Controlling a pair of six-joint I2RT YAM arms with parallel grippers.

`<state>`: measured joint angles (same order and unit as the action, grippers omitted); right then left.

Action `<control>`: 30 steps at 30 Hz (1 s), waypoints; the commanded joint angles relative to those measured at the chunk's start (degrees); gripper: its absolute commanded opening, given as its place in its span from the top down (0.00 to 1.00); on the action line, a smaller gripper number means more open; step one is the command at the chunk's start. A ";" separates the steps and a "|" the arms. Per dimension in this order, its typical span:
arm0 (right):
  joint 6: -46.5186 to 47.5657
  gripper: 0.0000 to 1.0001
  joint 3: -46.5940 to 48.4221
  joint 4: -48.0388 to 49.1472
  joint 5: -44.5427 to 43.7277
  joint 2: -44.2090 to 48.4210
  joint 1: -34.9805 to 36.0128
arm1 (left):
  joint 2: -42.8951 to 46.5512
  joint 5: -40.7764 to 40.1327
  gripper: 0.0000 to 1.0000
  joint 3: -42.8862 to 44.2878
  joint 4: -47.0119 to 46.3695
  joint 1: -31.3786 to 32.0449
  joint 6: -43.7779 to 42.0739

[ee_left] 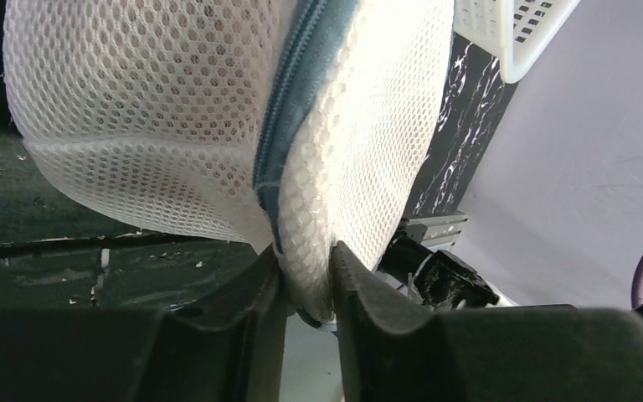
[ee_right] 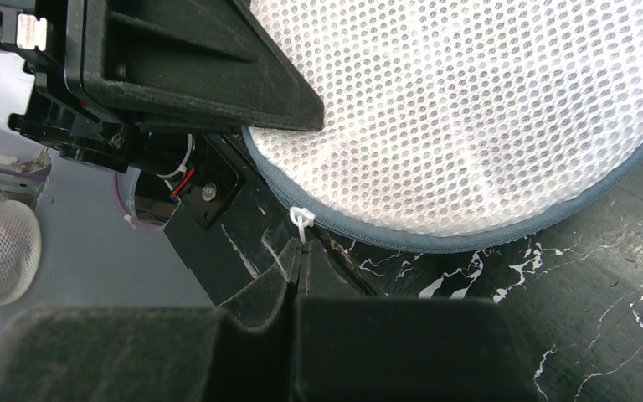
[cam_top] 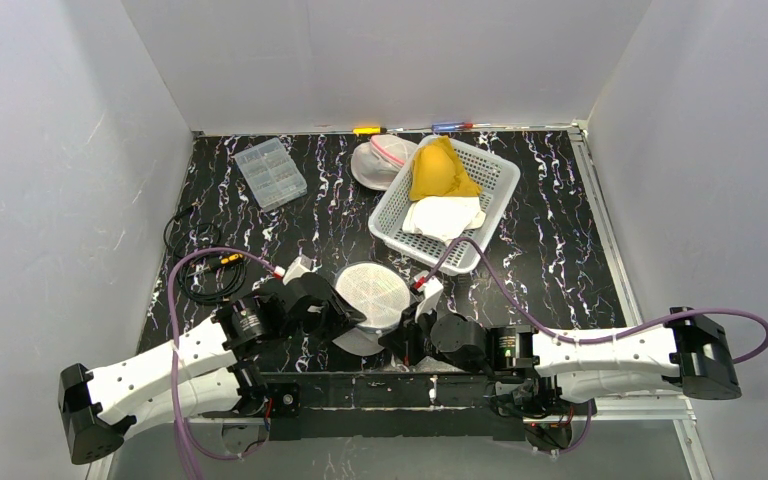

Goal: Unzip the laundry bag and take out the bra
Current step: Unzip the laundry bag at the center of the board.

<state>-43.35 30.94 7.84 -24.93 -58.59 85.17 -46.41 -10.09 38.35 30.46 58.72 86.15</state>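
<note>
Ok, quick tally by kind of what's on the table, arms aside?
Round mesh laundry bag: 1
White basket: 1
Cloths in basket: 2, yellow cloth and white cloth
Clear compartment box: 1
White pouch with pink trim: 1
Black cable coil: 1
Small far-edge items: 2, yellow item, blue item
Total: 9

The laundry bag (cam_top: 372,295) is a round, puffy white mesh pouch with a grey-blue zipper (ee_left: 289,109) running round its rim, zipped up where it shows. It is held up tilted above the near edge of the tabletop (cam_top: 560,270). The left claw (ee_left: 308,285) pinches its rim at the seam. The little white zipper pull (ee_right: 301,219) sits right at the tips of the closed right claw (ee_right: 297,264).
</note>
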 commanded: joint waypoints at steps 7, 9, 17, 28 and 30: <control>-1.26 0.99 0.73 -3.18 -4.90 1.91 0.60 | 1.29 -3.42 0.96 -0.63 1.72 0.26 -0.95; -1.70 0.99 0.65 -4.88 -6.43 2.41 0.59 | 1.77 -3.53 0.99 -0.73 1.82 0.28 -1.15; -3.78 0.99 -0.53 -9.02 -10.32 5.35 0.62 | 2.55 -3.45 1.00 -0.85 1.82 0.26 -1.83; -2.59 0.99 -1.41 -11.69 -12.64 8.84 0.61 | 1.57 -1.63 1.00 1.40 -3.87 0.26 -14.96; -2.36 0.99 -1.18 -12.60 -13.33 9.68 0.56 | 0.70 -1.37 1.00 2.76 -5.14 0.30 -18.65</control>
<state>-46.50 29.87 -2.57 -33.52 -51.22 85.65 -44.86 -11.03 38.00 27.18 58.74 77.01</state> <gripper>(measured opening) 0.029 0.086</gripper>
